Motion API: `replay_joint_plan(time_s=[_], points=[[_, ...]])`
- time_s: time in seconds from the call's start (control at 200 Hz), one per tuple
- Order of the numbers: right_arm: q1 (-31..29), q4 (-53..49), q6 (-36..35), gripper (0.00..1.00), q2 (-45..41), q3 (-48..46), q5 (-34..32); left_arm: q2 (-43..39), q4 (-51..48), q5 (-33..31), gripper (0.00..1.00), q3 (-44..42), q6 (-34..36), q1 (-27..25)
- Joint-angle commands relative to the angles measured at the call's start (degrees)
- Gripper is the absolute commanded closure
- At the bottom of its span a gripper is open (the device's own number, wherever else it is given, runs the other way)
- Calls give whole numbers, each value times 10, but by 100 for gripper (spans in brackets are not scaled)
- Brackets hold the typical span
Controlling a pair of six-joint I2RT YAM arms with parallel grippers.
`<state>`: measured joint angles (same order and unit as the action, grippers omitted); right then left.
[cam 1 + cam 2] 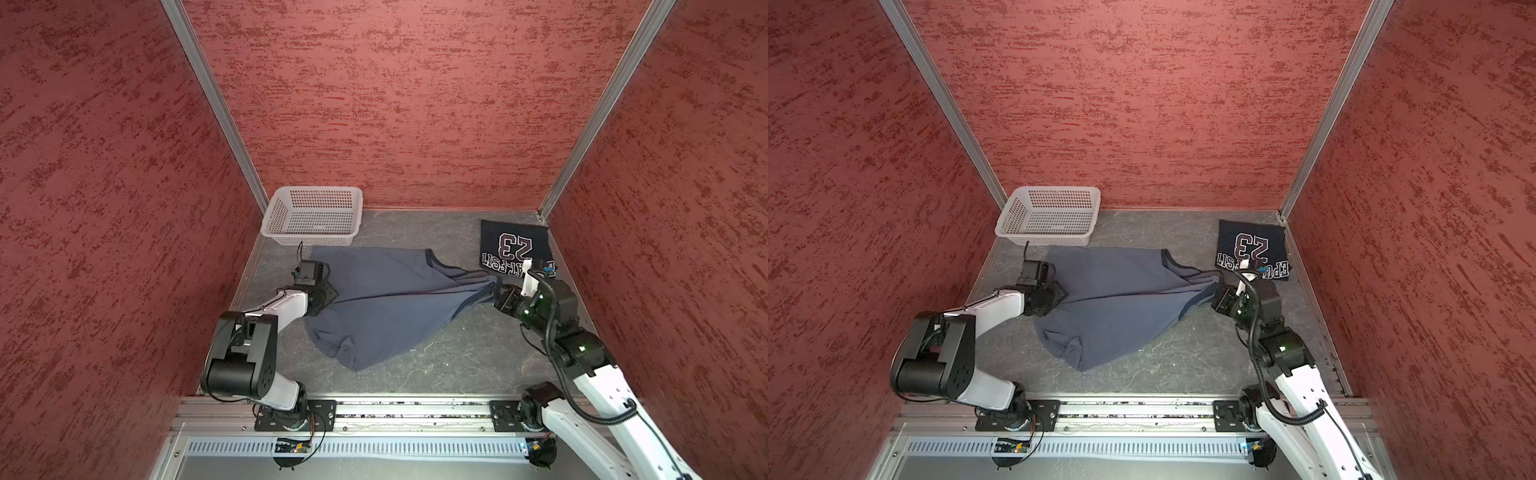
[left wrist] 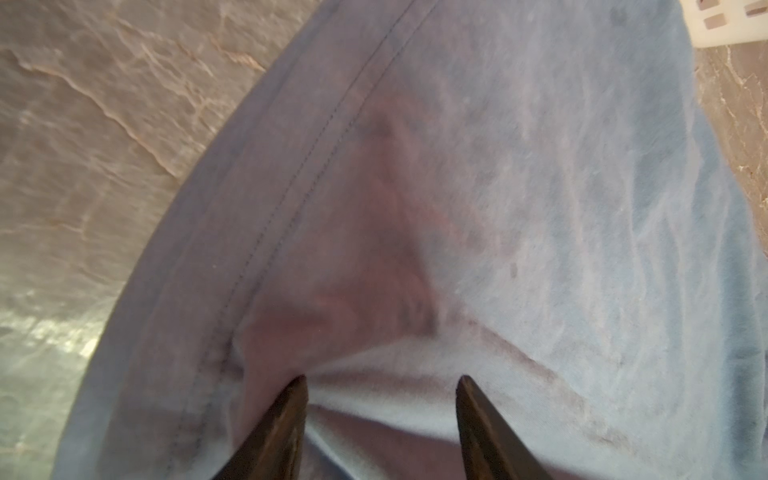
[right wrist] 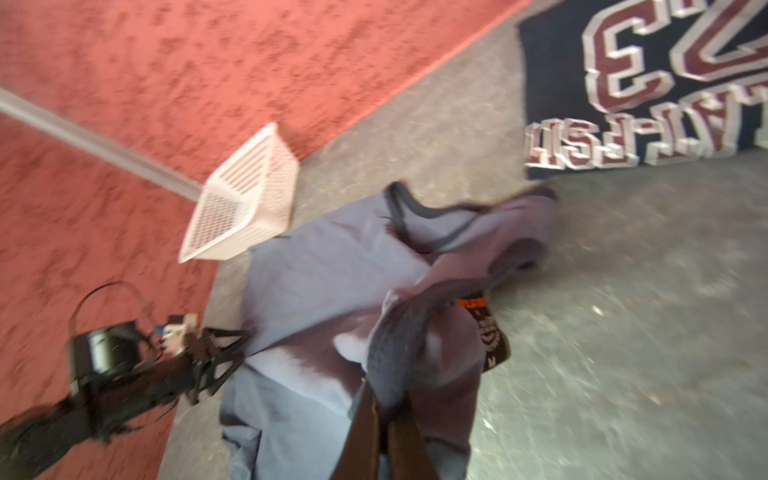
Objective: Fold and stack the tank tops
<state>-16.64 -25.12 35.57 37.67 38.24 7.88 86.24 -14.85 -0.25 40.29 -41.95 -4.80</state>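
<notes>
One navy "23"-print cloth top (image 1: 513, 243) lies folded; the slate-blue cloth top (image 1: 382, 303) sprawls unfolded, right jaws clamped on it, left jaws apart.

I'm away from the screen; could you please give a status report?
Right gripper shut on grey-blue top, strap end. Left gripper open over its hem. Navy top lies folded. Basket stands apart.

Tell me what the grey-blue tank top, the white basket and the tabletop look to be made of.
Grey-blue tank top: soft knit cloth, likely cotton jersey, matte; it creases and shows a stitched hem.
White basket: moulded plastic, smooth; walls pierced by even rows of holes.
Tabletop: grey, veined stone-look surface, possibly laminate.
</notes>
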Motion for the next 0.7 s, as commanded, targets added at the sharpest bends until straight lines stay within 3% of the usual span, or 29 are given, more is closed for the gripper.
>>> replay_joint_plan(time_s=[0.0, 0.095, 0.265, 0.406, 0.546, 0.696], points=[[2, 20, -28, 100, -6, -34, -4, 7, -49, -14, 39, -5, 6, 6], [2, -10, -23, 100, 33, -47, -22, -27, -84, -22, 34, 26, 24, -40], [2, 60, -21, 100, 64, -63, 47, -87, -117, -57, 20, 142, 102, -246], [3, 112, -14, 99, 70, -63, 81, -44, -37, 25, 15, 198, 171, -390], [2, 142, -5, 99, 88, -63, 110, 32, 71, 123, 10, 210, 198, -456], [2, 166, 1, 98, 94, -66, 117, 90, 113, 159, 10, 231, 209, -484]])
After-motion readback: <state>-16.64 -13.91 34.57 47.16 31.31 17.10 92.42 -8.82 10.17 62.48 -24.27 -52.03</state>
